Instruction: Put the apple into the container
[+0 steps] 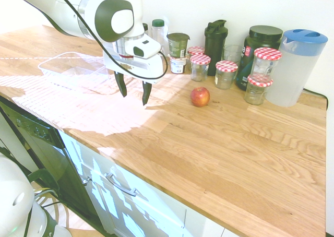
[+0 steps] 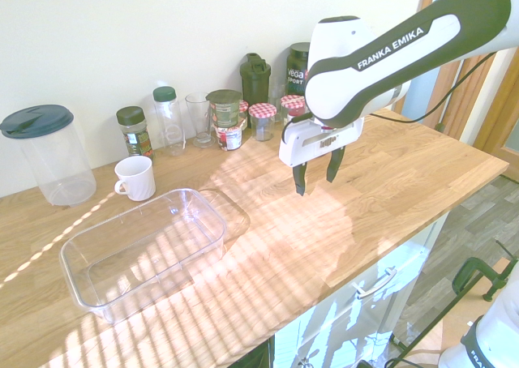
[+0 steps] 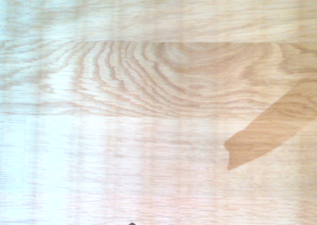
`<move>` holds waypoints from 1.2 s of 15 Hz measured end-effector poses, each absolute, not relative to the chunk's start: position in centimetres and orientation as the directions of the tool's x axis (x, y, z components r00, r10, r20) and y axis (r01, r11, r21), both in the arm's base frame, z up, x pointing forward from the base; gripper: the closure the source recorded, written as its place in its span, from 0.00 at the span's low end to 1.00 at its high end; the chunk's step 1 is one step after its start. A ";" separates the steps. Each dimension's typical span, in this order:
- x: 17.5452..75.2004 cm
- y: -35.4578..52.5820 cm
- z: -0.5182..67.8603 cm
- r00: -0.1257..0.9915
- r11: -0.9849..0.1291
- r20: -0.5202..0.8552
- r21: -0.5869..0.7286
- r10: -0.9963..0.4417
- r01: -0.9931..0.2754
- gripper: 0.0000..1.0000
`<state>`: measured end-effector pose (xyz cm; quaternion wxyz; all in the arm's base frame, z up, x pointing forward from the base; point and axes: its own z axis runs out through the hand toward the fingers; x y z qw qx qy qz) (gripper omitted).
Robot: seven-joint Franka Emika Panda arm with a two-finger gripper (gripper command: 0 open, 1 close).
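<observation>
The gripper (image 1: 133, 93) hangs above the wooden counter (image 1: 219, 153) with its two dark fingers pointing down and spread apart, nothing between them; the second exterior view shows the same, gripper (image 2: 316, 175) open and empty over bare wood. The apple (image 1: 200, 96) sits on the counter, red with a yellowish patch, apart from the gripper and just in front of the row of jars. It is not visible in the second exterior view, where the arm covers that part of the counter. The container (image 1: 73, 70), a shallow clear plastic tub, rests on the counter on the far side of the gripper from the apple; it is empty, as seen more clearly in the second exterior view (image 2: 146, 250). Gripper stands between apple and container, closer to neither by much. Along the wall behind the apple: several glass jars with red-checked lids (image 1: 226, 73), a dark shaker bottle (image 1: 215, 38), a large dark tub with a black lid (image 1: 258, 51), and a tall translucent pitcher with a blue lid (image 1: 295, 67). The second exterior view adds a white mug (image 2: 135, 177) just beyond the container's far rim and an empty drinking glass (image 2: 199, 118) near the wall. Strong sunlight falls in stripes across the counter around the container. The wrist view shows only wood grain (image 3: 148, 86) and a dark shadow, slightly out of focus.
</observation>
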<state>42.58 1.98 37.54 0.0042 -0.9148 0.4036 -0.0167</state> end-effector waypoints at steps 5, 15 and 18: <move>44.6 0.3 40.4 0.653 -0.656 0.063 -0.054 -0.755 -0.753 0.00; 57.3 -12.2 41.8 0.586 -0.583 0.040 0.067 -0.809 -0.810 0.00; 57.6 -13.9 39.6 0.578 -0.573 0.026 0.097 -0.816 -0.814 0.00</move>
